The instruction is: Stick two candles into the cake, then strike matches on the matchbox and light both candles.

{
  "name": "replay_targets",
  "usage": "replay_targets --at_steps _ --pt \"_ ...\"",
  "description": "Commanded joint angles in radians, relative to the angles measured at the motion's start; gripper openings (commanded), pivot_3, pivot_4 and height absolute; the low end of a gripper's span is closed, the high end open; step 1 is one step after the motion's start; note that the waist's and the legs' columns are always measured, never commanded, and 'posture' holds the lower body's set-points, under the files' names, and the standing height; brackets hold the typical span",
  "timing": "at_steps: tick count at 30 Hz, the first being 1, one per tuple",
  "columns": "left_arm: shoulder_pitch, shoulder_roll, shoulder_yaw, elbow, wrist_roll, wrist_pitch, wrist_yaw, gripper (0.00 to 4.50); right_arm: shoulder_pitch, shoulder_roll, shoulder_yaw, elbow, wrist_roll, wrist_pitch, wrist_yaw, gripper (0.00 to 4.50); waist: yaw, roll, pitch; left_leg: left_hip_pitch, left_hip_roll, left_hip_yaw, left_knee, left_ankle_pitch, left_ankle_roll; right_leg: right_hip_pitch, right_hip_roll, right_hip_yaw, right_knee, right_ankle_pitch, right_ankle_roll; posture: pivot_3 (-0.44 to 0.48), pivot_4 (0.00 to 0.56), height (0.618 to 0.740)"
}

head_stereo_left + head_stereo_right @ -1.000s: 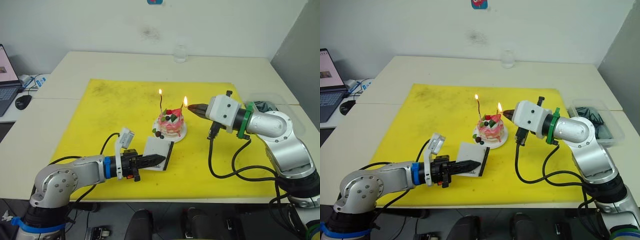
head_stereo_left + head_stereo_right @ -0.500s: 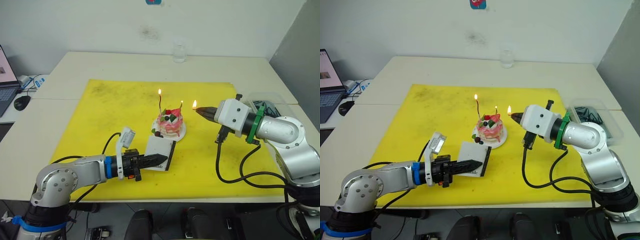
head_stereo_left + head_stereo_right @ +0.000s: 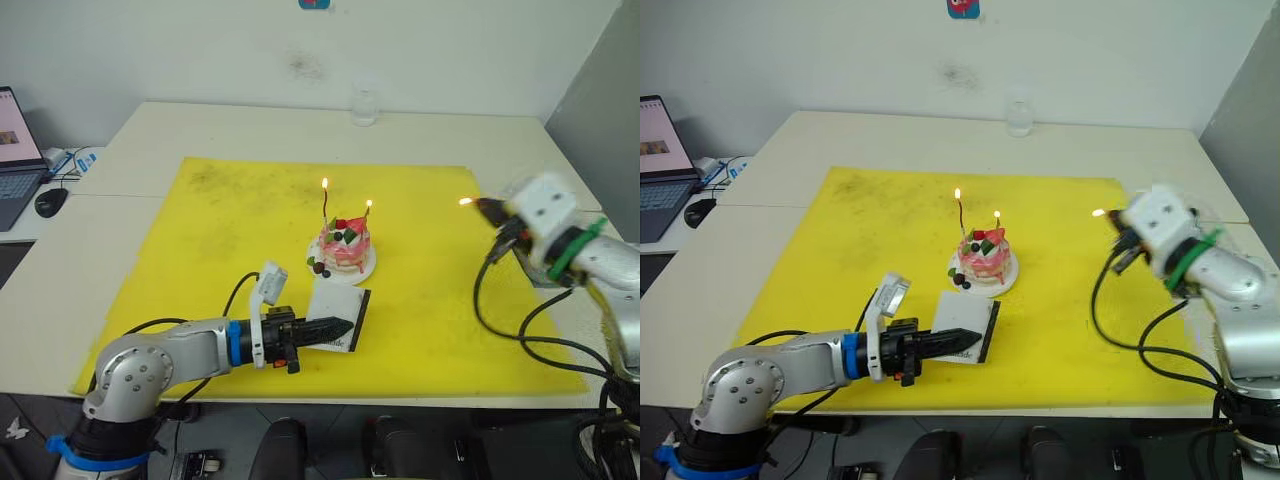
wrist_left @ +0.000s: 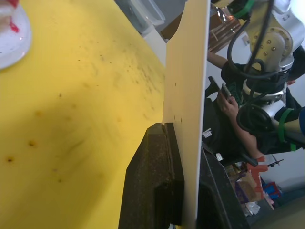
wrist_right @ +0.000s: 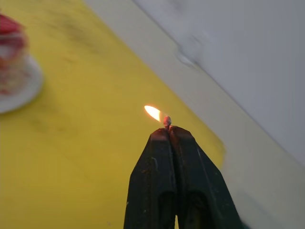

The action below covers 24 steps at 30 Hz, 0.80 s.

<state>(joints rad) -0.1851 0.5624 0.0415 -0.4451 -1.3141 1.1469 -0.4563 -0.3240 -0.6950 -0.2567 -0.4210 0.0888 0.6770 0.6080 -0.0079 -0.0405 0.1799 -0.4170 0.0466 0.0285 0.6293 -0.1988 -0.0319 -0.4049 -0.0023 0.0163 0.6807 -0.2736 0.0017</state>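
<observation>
**Right gripper with lit match at the mat's right edge**

Right gripper pinches one burning match; its wrist view resolves the match head. Left gripper clamps one matchbox near the mat's front edge. Two lit candles stand in one cake, mid-mat.

right gripper: motion-blurred in head views; fingertips smeared.
match: only the burning tip clears the pinched fingers; shaft hidden.
matchbox: edge-on in left wrist view; print unreadable, lower end hidden between the fingers.
cake: blurred, cut by the frame edge.
candles: too thin to tell colours.
laptop: cut off at 9 o'clock edge.
</observation>
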Motion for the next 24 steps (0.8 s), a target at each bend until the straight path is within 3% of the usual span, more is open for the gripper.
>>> replay_targets --at_steps 1,13,17,24 --pt "-0.011 -0.034 -0.022 -0.034 0.007 -0.028 0.024 0.0 0.005 0.015 -0.127 0.063 0.025 0.055 -0.079 0.03 -0.001 0.0 0.0 0.0 0.0 0.0 0.0 0.0 0.0 0.0 0.0 0.0 0.0 0.0 0.0 0.0 0.15 0.74" --pt "0.001 -0.112 -0.056 -0.046 0.071 -0.072 0.073 0.0 -0.086 -0.005 -0.139 0.463 -0.002 -0.011 -0.212 0.03 -0.003 0.002 -0.001 0.0 -0.001 0.001 0.0 0.0 0.0 0.0 0.004 0.001 0.0 0.0 0.0 0.0 0.15 0.74" --pt "0.007 -0.119 -0.06 -0.053 0.08 -0.079 0.086 0.0 -0.122 0.0 -0.135 0.565 -0.001 -0.05 -0.253 0.95 -0.003 0.002 -0.001 0.0 -0.001 0.001 0.0 0.0 0.0 0.0 0.004 0.001 0.0 0.0 0.0 0.0 0.15 0.74" --pt "0.001 -0.12 -0.05 -0.044 0.101 -0.083 0.103 0.0 -0.119 0.008 -0.15 0.553 0.019 -0.118 -0.303 3.49 -0.004 0.003 -0.002 0.0 -0.001 0.001 0.0 0.0 0.0 0.0 0.006 0.002 0.0 0.0 0.0 0.0 0.15 0.74"
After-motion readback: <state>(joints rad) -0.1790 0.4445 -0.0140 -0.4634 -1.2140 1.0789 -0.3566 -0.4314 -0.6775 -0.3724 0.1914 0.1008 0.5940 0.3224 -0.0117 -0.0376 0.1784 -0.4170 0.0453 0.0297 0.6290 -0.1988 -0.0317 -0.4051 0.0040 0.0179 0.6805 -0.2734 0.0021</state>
